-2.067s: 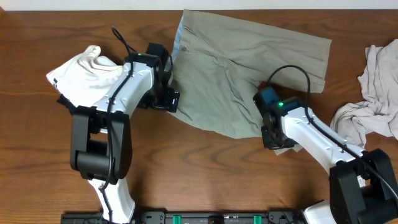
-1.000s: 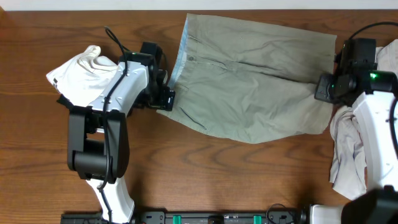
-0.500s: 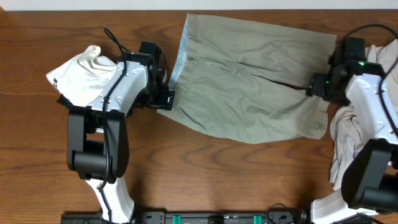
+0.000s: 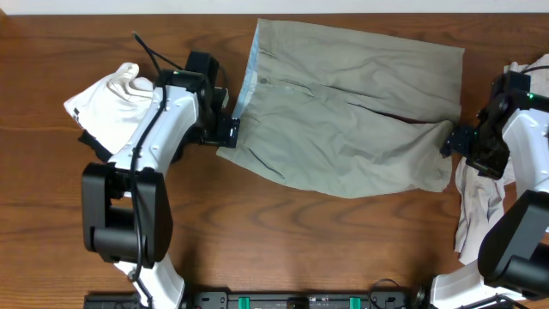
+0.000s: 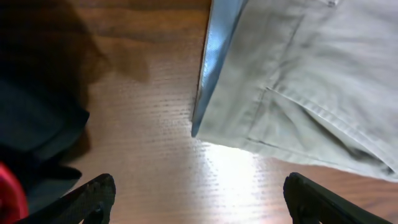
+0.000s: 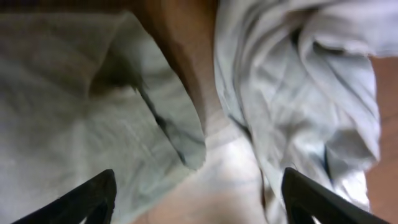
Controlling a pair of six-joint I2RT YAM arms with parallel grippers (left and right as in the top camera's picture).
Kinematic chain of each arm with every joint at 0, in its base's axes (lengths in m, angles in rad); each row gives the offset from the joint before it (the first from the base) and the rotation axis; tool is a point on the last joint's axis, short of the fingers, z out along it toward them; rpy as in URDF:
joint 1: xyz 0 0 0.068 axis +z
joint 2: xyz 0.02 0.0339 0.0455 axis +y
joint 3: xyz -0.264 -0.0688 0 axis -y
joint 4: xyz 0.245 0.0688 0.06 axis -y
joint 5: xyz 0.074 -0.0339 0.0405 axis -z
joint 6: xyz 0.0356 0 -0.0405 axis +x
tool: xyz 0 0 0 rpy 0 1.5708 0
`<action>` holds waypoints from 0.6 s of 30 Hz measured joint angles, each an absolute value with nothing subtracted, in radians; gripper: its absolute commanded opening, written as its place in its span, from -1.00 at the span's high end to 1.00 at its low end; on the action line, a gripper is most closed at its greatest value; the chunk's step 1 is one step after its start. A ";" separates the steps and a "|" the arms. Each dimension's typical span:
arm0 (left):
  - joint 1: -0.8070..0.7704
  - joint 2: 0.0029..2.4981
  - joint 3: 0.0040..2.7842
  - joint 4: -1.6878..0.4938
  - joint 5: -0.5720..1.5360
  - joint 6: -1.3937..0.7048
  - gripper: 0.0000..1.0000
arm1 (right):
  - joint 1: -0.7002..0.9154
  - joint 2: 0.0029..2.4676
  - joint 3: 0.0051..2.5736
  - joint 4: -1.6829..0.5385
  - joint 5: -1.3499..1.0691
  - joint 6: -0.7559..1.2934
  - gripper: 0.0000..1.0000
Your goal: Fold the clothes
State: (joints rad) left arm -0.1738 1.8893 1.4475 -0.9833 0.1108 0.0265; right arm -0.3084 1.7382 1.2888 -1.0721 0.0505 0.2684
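right hand drawn back off shorts hem — released, empty | left hand released — beside waistband

- Overhead view: bright, even, diffuse light. The table and the shorts are sharp, with short, soft shadows beside the arms.
- Left wrist view: a pale glare patch lies on the wood just below the shorts' edge. The upper left corner is in deep shadow. The left gripper shows dark, out-of-focus fingertips.
- Right wrist view: soft blur throughout. The off-white garment is nearly overexposed. The right gripper shows its fingertips as dark silhouettes.
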 measured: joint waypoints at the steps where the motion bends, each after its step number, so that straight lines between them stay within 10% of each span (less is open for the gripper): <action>1: -0.174 1.888 1.448 -0.988 0.114 0.027 -0.76 | -0.309 1.738 1.271 -1.039 0.047 0.270 -0.15; 4: -0.174 1.888 1.448 -1.002 0.128 0.027 -0.76 | -0.321 1.738 1.201 -0.941 0.037 0.299 0.87; 18: -0.174 1.888 1.448 -1.029 0.136 0.027 -0.76 | -0.662 1.726 0.939 -0.654 0.039 0.476 0.98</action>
State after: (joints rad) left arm -0.1738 1.8885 1.4475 -1.0286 0.1360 0.0265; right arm -0.6621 1.7260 0.9386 -0.6544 0.0395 0.4763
